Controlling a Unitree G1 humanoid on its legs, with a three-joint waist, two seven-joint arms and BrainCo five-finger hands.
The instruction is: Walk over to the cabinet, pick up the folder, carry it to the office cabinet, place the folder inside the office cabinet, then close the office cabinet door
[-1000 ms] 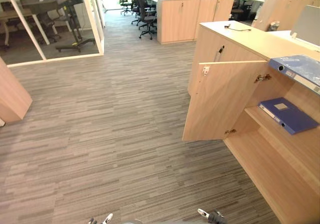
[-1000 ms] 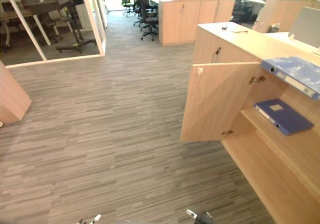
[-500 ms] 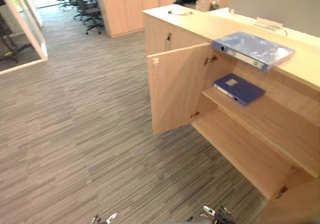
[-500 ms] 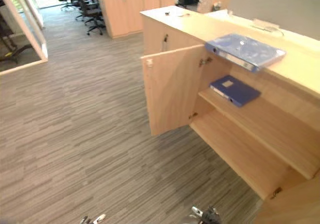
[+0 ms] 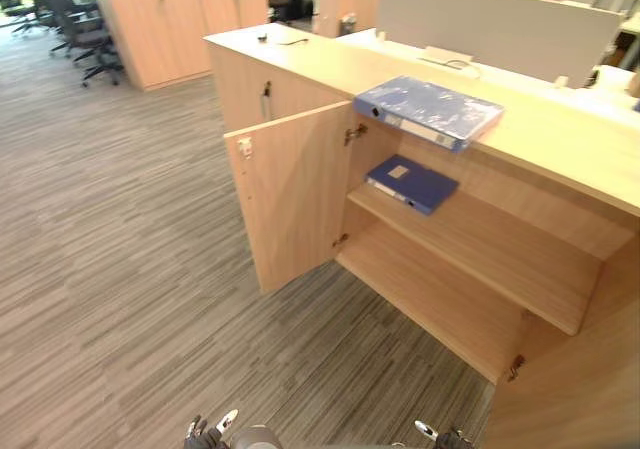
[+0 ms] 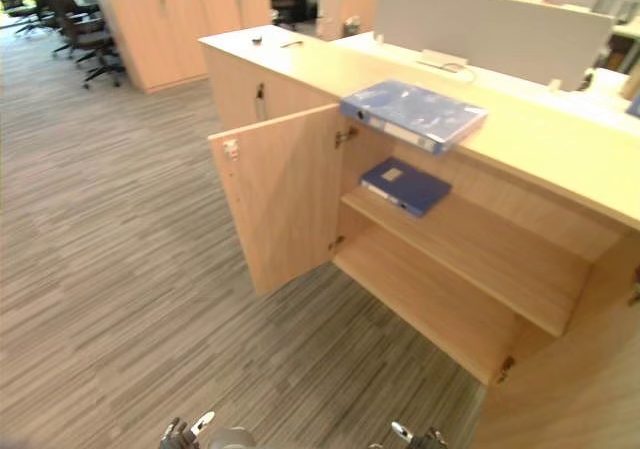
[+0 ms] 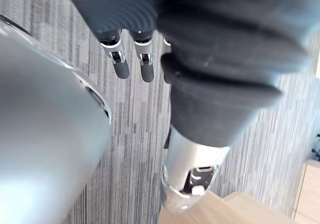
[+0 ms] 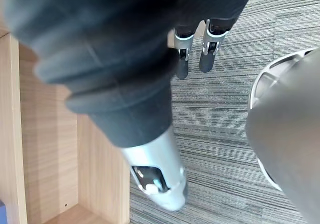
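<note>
Both arms just hang down; left robot hand (image 7: 121, 67) sits low at 7 o'clock, fingers loose and straight, nothing in it; right robot hand (image 8: 207, 54) at 5 o'clock, same deal, slack and empty over the carpet (image 5: 120, 269); the pale blue folder (image 5: 428, 110) lies flat on the top surface (image 5: 560, 139) at about 1 o'clock, its near edge poking past the rim; office cabinet (image 5: 430, 289) open right below it, door (image 5: 290, 194) swung out just left of centre; a darker blue folder (image 5: 411, 183) lies on the upper shelf (image 5: 500, 249) inside.
</note>
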